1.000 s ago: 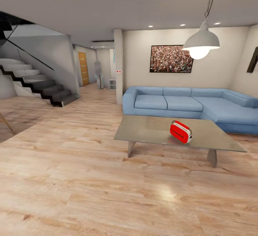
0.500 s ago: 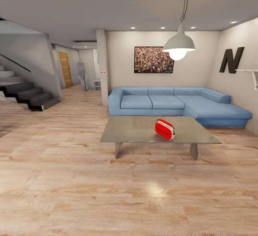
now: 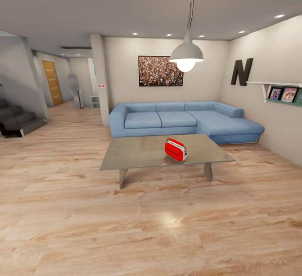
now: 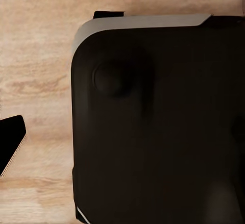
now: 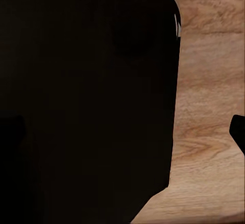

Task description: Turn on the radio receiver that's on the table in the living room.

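Here the small red rounded-rectangular radio receiver (image 3: 175,149) with pale edge trim stands on the glossy grey-taupe top of the low rectangular coffee table (image 3: 126,158), right of the top's middle and toward the near edge. Behind the table runs a blue sectional sofa (image 3: 180,119); a white dome pendant lamp (image 3: 186,54) hangs above, and a framed crowd picture (image 3: 160,70) is on the beige wall. A wide stretch of light wood floor (image 3: 151,225) lies between the camera and the table.

The step in hand looks like the approach. To do it well, the base should probably roll straight toward the near edge, stopping short of the angled legs, with the radio centred ahead and within reach. Its dial face is not discernible from here, so that side needs finding before any press.

Both wrist views look at a dark rounded body over the wood floor; whether either gripper is spread or closed I cannot tell.
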